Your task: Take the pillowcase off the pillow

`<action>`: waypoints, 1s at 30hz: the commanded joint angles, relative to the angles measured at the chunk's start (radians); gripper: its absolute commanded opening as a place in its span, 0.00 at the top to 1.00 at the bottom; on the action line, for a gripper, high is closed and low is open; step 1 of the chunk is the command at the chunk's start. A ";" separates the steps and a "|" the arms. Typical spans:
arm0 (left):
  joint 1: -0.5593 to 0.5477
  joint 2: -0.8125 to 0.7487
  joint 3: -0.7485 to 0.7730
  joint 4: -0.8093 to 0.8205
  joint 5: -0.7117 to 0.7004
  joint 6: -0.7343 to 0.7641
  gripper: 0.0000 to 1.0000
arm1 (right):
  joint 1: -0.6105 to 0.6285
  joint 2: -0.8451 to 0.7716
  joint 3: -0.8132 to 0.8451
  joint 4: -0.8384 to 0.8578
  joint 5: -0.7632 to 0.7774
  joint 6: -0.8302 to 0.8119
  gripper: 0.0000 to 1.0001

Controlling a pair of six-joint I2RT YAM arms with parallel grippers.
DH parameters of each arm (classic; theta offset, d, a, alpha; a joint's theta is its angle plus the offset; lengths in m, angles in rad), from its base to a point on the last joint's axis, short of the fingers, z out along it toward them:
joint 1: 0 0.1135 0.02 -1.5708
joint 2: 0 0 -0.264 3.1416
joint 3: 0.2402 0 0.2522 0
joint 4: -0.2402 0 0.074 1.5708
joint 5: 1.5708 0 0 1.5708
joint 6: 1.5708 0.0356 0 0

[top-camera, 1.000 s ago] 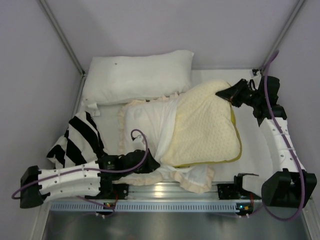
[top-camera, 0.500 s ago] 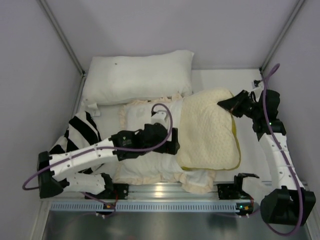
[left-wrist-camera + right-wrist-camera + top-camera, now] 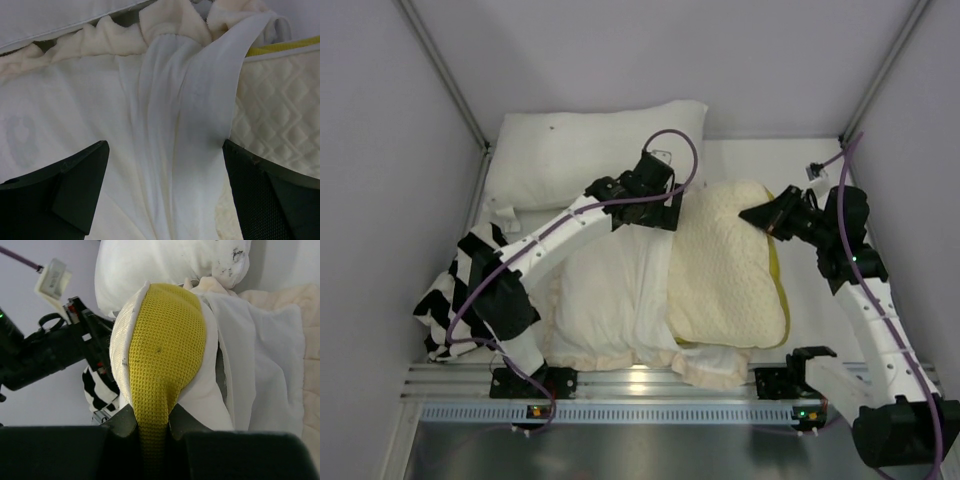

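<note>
Reaching farther back now, my left gripper hangs wide open over the pillowcase, while my right gripper pinches the pillow by its yellow edge.

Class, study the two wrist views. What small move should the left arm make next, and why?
Probably lower the left gripper and close it on the bunched white fold of the pillowcase, which lies directly between its open jaws. The right gripper is shut on the yellow edge of the pillow, so a left grip would let the pillowcase be pulled away.
</note>
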 commanded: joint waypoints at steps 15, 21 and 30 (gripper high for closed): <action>0.149 0.089 -0.043 0.149 0.180 -0.021 1.00 | 0.072 -0.090 0.091 -0.026 -0.004 0.003 1.00; 0.267 0.014 -0.210 0.163 0.163 -0.036 1.00 | 0.072 -0.113 0.142 -0.052 0.025 0.002 1.00; 0.392 -0.170 -0.416 0.175 0.154 -0.019 1.00 | 0.072 -0.084 0.324 -0.063 0.082 0.016 1.00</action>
